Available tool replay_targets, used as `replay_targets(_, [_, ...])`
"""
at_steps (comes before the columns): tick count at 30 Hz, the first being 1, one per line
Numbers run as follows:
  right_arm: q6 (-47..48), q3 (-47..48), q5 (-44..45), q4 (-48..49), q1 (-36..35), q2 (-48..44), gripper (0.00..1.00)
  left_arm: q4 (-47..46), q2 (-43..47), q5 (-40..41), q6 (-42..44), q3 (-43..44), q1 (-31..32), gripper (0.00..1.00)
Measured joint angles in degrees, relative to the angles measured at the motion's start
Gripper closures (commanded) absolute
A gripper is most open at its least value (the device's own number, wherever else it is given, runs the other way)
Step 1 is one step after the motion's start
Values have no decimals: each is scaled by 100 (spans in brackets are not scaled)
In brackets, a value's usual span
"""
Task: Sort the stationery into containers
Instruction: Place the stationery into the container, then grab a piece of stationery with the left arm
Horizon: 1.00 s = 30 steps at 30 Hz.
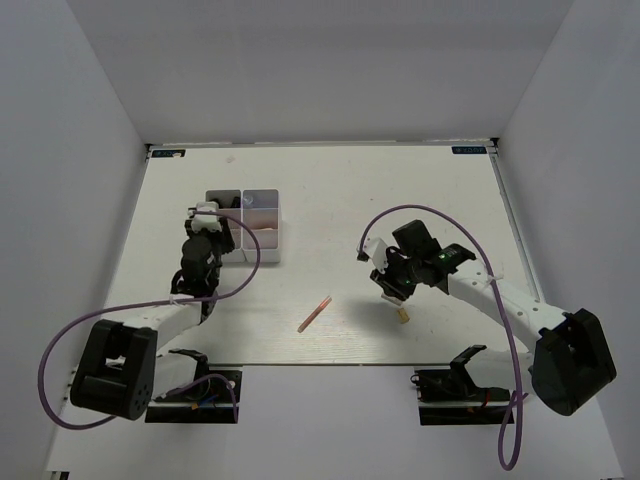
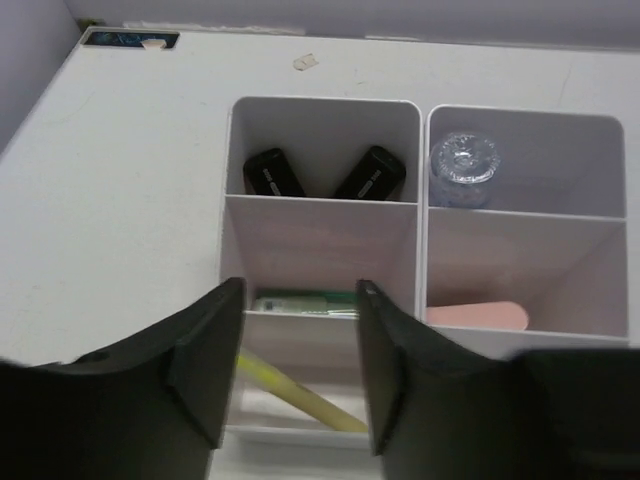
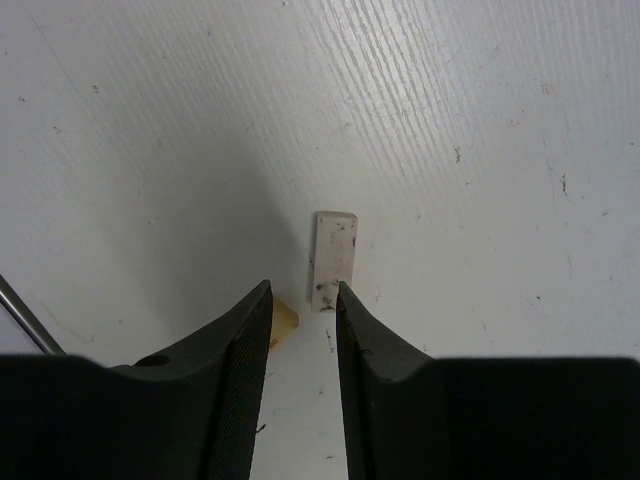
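Observation:
The white organizer box (image 1: pixel 262 238) stands left of centre. In the left wrist view its compartments (image 2: pixel 423 180) hold two black items (image 2: pixel 272 172), a clear bottle (image 2: pixel 464 167), a pink capsule (image 2: pixel 478 316), a green highlighter (image 2: pixel 300 302) and a yellow pen (image 2: pixel 295 394). My left gripper (image 2: pixel 300 300) is open and empty above the box's near left compartments, also seen from the top (image 1: pixel 212 222). My right gripper (image 3: pixel 301 300) is open and empty, low over the table. A grey block (image 3: pixel 335 260) lies just beyond its fingertips. A tan block (image 3: pixel 285 318) peeks out beside its left finger.
A thin pink pen (image 1: pixel 315 313) lies on the table between the arms. The tan block (image 1: pixel 402 316) shows below the right gripper (image 1: pixel 392 292) in the top view. White walls surround the table's back and sides.

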State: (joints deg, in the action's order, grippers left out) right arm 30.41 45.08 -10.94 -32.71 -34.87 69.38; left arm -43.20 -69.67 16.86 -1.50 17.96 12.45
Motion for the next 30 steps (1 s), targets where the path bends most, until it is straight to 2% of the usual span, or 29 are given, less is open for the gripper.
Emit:
replay_targets(1, [-2, 0, 0, -13, 0, 0, 64, 111, 98, -9, -7, 13, 2, 61])
replay_targets(2, [-2, 0, -2, -22, 0, 0, 62, 249, 210, -20, -11, 46, 22, 96])
replay_targets(3, [-2, 0, -2, -22, 0, 0, 62, 542, 354, -15, -24, 151, 52, 100])
replay_targets(4, [-7, 0, -2, -22, 0, 0, 62, 953, 516, -39, -4, 323, 111, 100])
replay_targets(5, [-7, 0, -4, -28, 0, 0, 100, 1414, 680, -149, -57, 573, 190, 100])
replay_targets(6, [15, 0, -9, -28, 0, 0, 100, 1989, 800, -374, -131, 905, 275, 100])
replay_targets(7, [-15, 2, -28, -39, 0, 0, 100, 2625, 857, -684, -254, 1357, 345, 93])
replay_targets(8, [-31, 2, -39, -57, 0, 0, 100, 3195, 846, -1029, -350, 1812, 398, 81])
replay_targets(9, [-35, 2, -48, -72, 0, 0, 100, 3794, 769, -1473, -428, 2337, 450, 43])
replay_targets(11, [-149, 31, -57, -140, 2, 48, 32, 5016, 328, -2411, -549, 3484, 667, 26])
replay_targets(12, [-223, 85, -31, -203, 4, 116, 12, 5469, 79, -2717, -560, 3926, 855, 15])
replay_targets(13, [-304, 157, 35, -269, 4, 212, 13, 5845, -186, -3003, -557, 4247, 1108, 12])
replay_targets(14, [-343, 249, 120, -308, 4, 328, 21, 6172, -396, -3211, -577, 4411, 1445, 11])
replay_targets(15, [-385, 339, 199, -319, 7, 450, 44, 6441, -564, -3344, -592, 4428, 1779, 11])
replay_targets(16, [-417, 396, 267, -315, 24, 546, 99, 6658, -710, -3425, -612, 4354, 2072, 12])
replay_targets(18, [-634, 439, 442, -319, 83, 656, 100, 7025, -966, -3530, -627, 4035, 2669, 19])
replay_targets(19, [-706, 439, 507, -326, 125, 664, 100, 7195, -1071, -3528, -645, 3891, 2857, 29])
replay_targets(21, [-839, 439, 632, -321, 240, 640, 100, 7453, -1263, -3456, -699, 3694, 3145, 37])
replay_targets(24, [-1010, 439, 754, -317, 407, 590, 100, 7628, -1460, -3244, -710, 3620, 3469, 37])
replay_targets(27, [-1102, 439, 813, -321, 531, 588, 94, 7648, -1550, -2992, -684, 3630, 3755, 31])
replay_targets(30, [-1154, 442, 820, -321, 605, 599, 94, 7670, -1676, -2830, -664, 3681, 3947, 30])
